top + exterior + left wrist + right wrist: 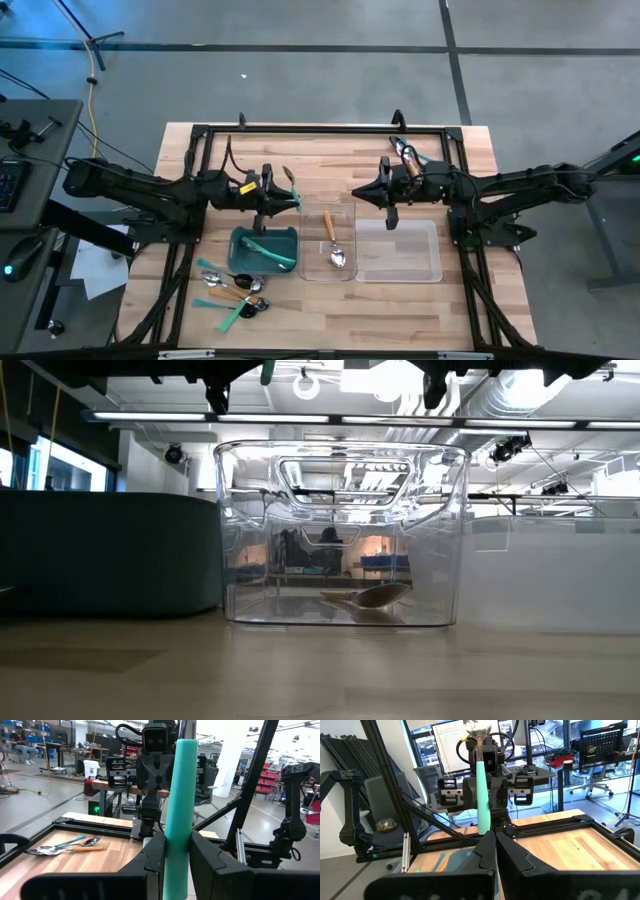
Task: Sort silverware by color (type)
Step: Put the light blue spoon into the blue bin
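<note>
Here, teal-handled utensil [177, 810] upright, left fingers [210, 865] clamping

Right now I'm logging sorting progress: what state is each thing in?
Left gripper: shut on a teal-handled utensil, held upright.
Right gripper: shut, empty.
Teal bin: holds a teal utensil.
Narrow clear tray: holds one orange-handled spoon.
Wide clear tray: empty.
Unsorted utensils: piled on the table.

Left gripper [283, 195] clamped and raised, right gripper [370, 193] closed, raised opposite
</note>
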`<state>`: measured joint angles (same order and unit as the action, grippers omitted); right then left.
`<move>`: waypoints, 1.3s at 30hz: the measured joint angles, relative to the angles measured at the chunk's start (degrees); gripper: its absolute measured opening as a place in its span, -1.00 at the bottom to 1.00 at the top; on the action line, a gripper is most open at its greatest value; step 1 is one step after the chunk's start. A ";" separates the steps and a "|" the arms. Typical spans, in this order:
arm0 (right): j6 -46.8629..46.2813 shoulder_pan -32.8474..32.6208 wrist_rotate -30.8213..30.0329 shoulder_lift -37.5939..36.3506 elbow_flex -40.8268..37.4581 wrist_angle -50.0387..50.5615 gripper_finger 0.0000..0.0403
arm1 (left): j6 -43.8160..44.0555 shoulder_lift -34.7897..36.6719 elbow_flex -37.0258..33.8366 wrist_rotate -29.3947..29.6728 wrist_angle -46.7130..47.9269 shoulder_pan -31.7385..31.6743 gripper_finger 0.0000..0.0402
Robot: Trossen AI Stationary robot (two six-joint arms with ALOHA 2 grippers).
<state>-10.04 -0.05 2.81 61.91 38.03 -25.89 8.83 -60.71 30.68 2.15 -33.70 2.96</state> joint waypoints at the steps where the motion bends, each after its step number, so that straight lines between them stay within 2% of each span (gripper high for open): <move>1: 0.02 0.00 0.00 0.00 0.00 0.02 -1.00 | 0.05 0.00 0.00 -0.02 0.01 0.09 -0.78; 5: 0.02 0.00 0.00 0.00 0.01 0.24 -1.00 | 0.63 0.00 0.02 -0.02 0.14 0.92 -0.77; 7: 0.02 0.00 0.00 0.00 -0.01 0.35 -1.00 | 1.28 0.00 1.17 -0.15 3.57 1.91 -0.77; 9: 0.02 0.00 0.00 0.00 0.00 0.35 -1.00 | 1.03 0.00 4.61 -1.34 13.16 3.75 -0.77; 12: 0.02 0.00 0.00 -0.02 -0.01 0.35 -1.00 | -2.18 -0.52 13.08 -3.39 35.10 7.96 -0.77; 15: 0.02 0.00 -0.02 -0.02 0.01 0.37 -1.00 | -5.48 -1.97 20.69 -3.08 57.12 11.94 -0.77; 18: 0.02 0.00 -0.14 -0.02 -0.01 0.57 -1.00 | -5.99 -2.75 25.18 -1.59 69.84 15.05 -0.77; 23: 0.02 0.00 -0.15 -0.02 0.01 0.81 -1.00 | -6.12 -4.43 25.37 0.03 84.92 18.85 -0.77; 26: 0.01 0.00 -0.15 -0.02 0.01 1.31 -1.00 | -6.36 -7.03 25.35 0.70 89.52 19.47 -0.77; 31: 0.00 0.00 -2.38 -0.02 0.01 1.70 -1.00 | -9.34 -12.29 25.38 0.79 89.48 19.34 -0.77; 39: 0.00 0.02 -2.69 -0.02 0.01 2.21 -1.00 | -9.99 -20.69 25.35 0.70 90.75 17.59 -0.77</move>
<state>-10.04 -0.03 0.12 61.89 38.04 -23.68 -1.16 -81.40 56.03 2.85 57.05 20.55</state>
